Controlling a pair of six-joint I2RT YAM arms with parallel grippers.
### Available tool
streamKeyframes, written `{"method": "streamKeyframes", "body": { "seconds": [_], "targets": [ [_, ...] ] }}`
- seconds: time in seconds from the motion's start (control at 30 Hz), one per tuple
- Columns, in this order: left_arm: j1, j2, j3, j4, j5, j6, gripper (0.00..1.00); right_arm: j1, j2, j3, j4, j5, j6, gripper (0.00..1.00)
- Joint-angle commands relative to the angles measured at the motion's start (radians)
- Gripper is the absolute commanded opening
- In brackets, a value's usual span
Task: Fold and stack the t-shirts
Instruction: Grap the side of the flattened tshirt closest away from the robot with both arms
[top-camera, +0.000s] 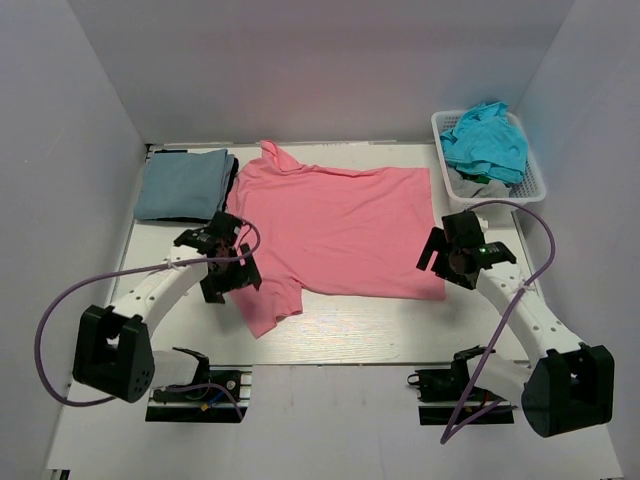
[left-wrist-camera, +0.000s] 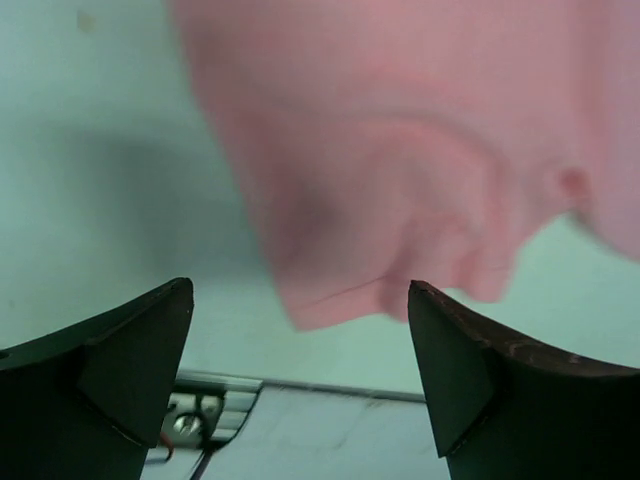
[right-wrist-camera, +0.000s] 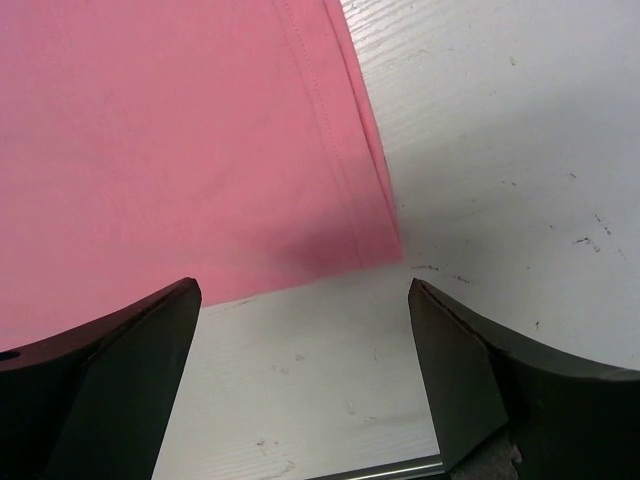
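- Salmon-pink tee (top-camera: 340, 225) lies spread flat across the middle of the table (top-camera: 340, 335), neck toward the far-left and hem toward the right. You have no fold in it yet.
- At the far-left corner a dusty grey-blue tee (top-camera: 182, 183) sits folded, with the edge of a dark tee (top-camera: 231, 178) showing under it. I'd judge that as two done and stacked.
- In the white lattice basket (top-camera: 537, 170) at the far right you have a teal tee (top-camera: 487, 140) bunched on top of a grey one (top-camera: 480, 186), both untouched.
- Your left gripper (left-wrist-camera: 300, 290) hangs over the pink tee's near sleeve with its jaws apart and nothing between them.
- Your right gripper (right-wrist-camera: 305, 288) hovers above the near hem corner, its jaws also spread and empty.
- By my reckoning you are under halfway. The pink tee needs folding and stacking, then the two from the basket.
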Motion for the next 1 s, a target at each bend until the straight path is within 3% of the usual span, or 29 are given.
{"method": "streamKeyframes", "body": {
  "seconds": [0.0, 0.17, 0.33, 0.5, 0.6, 0.77, 0.83, 0.97],
  "targets": [
    [-0.011, -0.002, -0.068, -0.104, 0.068, -0.013, 0.95, -0.007, 0.022, 0.004, 0.006, 0.016, 0.022, 0.9],
    [-0.043, -0.071, -0.215, 0.03, 0.238, -0.052, 0.9, -0.013, 0.03, -0.021, 0.025, -0.002, 0.021, 0.9],
    [-0.094, -0.035, -0.297, 0.099, 0.258, -0.082, 0.89, -0.021, 0.01, -0.043, 0.032, 0.013, 0.033, 0.9],
    [-0.128, 0.005, -0.317, 0.176, 0.215, -0.12, 0.88, -0.029, 0.001, -0.094, 0.045, -0.037, 0.048, 0.9],
    [-0.14, 0.041, -0.328, 0.244, 0.197, -0.163, 0.82, -0.033, -0.004, -0.114, 0.064, -0.074, 0.048, 0.9],
    [-0.149, 0.119, -0.28, 0.207, 0.077, -0.183, 0.71, -0.035, -0.013, -0.117, 0.048, -0.087, 0.036, 0.9],
    [-0.149, 0.143, -0.28, 0.218, 0.077, -0.183, 0.61, -0.038, -0.025, -0.126, 0.045, -0.088, 0.036, 0.9],
    [-0.158, 0.185, -0.271, 0.218, 0.025, -0.203, 0.6, -0.046, -0.04, -0.137, 0.037, -0.088, 0.044, 0.9]
  ]
}}
